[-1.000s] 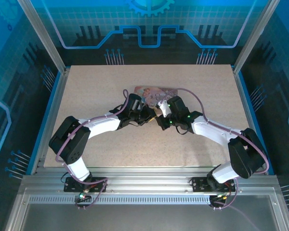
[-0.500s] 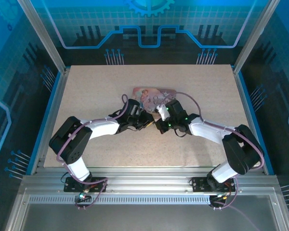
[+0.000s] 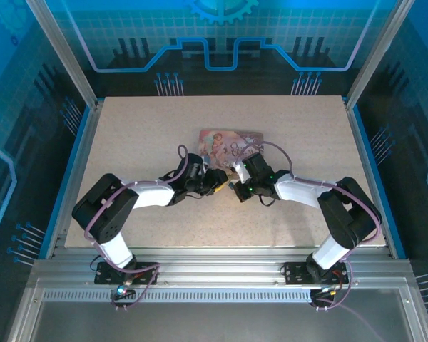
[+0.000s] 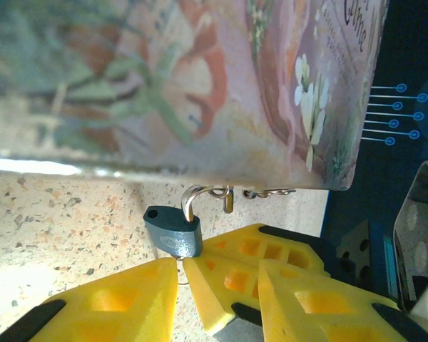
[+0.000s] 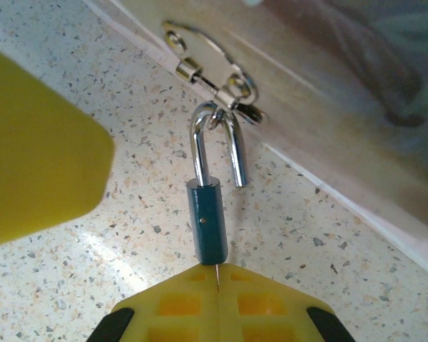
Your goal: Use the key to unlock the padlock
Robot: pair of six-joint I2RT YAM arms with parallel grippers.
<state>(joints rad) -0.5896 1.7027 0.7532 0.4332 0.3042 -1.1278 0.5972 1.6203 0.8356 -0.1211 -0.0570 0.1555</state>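
The small teal padlock (image 5: 208,221) hangs from the hasp ring of the pink tin box (image 5: 328,92). Its silver shackle (image 5: 217,142) is sprung, with one leg free of the body. My right gripper (image 5: 218,285) is shut on the key (image 5: 217,274), a thin sliver running into the padlock's bottom. In the left wrist view the padlock (image 4: 172,235) sits just above my left gripper (image 4: 217,267). The left gripper is open, its yellow fingers (image 4: 93,306) apart and off the lock. In the top view both grippers meet in front of the box (image 3: 230,140).
The speckled table (image 3: 143,128) has free room on all sides of the box. A blurred yellow finger (image 5: 36,157) of my left gripper stands to the left of the padlock. Blue enclosure walls ring the table.
My left gripper's jaws have spread apart off the padlock. Both wrists have shifted slightly toward the near edge, and the right gripper has stayed shut on the key.
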